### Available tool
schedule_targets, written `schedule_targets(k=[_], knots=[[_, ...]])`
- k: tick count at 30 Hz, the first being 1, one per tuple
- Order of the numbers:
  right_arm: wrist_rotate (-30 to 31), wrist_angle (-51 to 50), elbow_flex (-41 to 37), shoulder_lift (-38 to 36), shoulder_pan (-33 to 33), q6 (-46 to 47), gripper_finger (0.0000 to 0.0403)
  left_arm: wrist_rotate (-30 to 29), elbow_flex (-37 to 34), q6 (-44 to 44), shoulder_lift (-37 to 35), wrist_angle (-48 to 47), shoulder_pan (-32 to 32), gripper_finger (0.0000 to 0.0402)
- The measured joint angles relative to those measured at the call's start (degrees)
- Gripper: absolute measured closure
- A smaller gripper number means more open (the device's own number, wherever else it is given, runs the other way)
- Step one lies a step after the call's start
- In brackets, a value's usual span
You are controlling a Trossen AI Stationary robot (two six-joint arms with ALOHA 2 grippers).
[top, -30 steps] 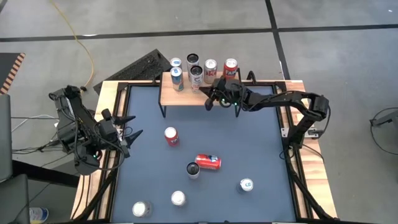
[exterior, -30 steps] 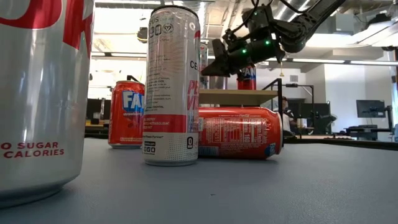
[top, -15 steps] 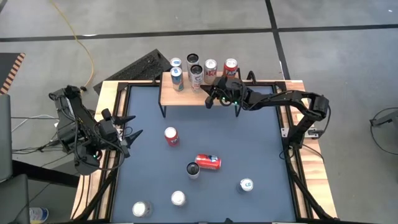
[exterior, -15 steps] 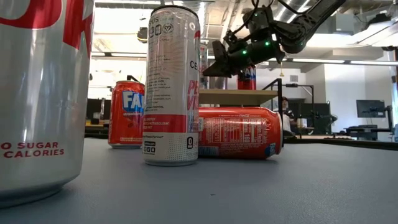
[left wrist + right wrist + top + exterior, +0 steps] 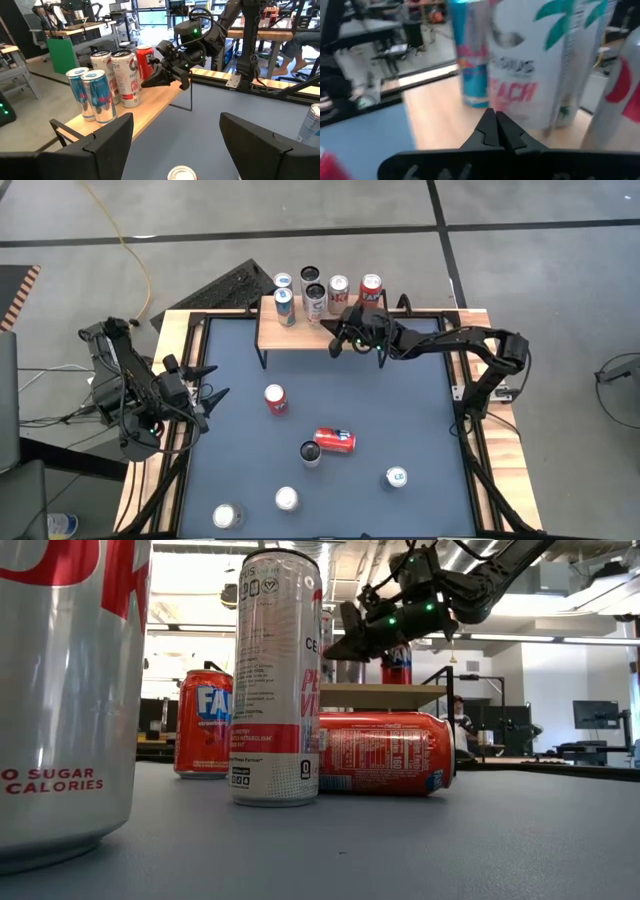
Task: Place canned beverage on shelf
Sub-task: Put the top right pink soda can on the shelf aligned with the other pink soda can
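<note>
The shelf (image 5: 298, 336), a low wooden-topped rack on black legs, stands at the table's far edge. Several upright cans (image 5: 316, 299) stand on its far part, among them a red one (image 5: 371, 287) at the right. My right gripper (image 5: 337, 346) hangs shut just above the shelf's near right part, pointing toward the table's left; in its wrist view the shut tips (image 5: 495, 118) face a tall white can (image 5: 535, 65). My left gripper (image 5: 212, 383) waits open at the table's left edge, its fingers (image 5: 107, 137) empty.
Loose cans stand on the blue mat: a red one (image 5: 275, 399) left of centre, a red one lying on its side (image 5: 335, 440) beside an upright one (image 5: 311, 453), and three more (image 5: 287, 499) toward the near edge. A black frame rims the table.
</note>
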Motion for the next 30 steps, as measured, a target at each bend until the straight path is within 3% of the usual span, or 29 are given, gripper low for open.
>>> schedule_targets(k=[12, 18, 23, 30], knots=[[1.5, 0.0, 5.4, 9.4, 1.4, 0.4, 0.0403, 0.4, 0.0, 0.1, 0.0, 0.0, 0.0, 0.0113], [2.7, -9.0, 6.2, 6.3, 3.4, -1.0, 0.0403, 1.7, 0.0, 0.1, 0.0, 0.0, 0.0, 0.0113], [14.9, -14.3, 6.3, 1.5, 4.4, -4.5, 0.0403, 1.6, 0.0, 0.3, 0.0, -0.2, 0.0, 0.0113], [15.0, -14.4, 6.2, 2.0, 2.0, -4.6, 0.0403, 1.3, 0.0, 0.6, 0.0, -0.2, 0.0, 0.0113]])
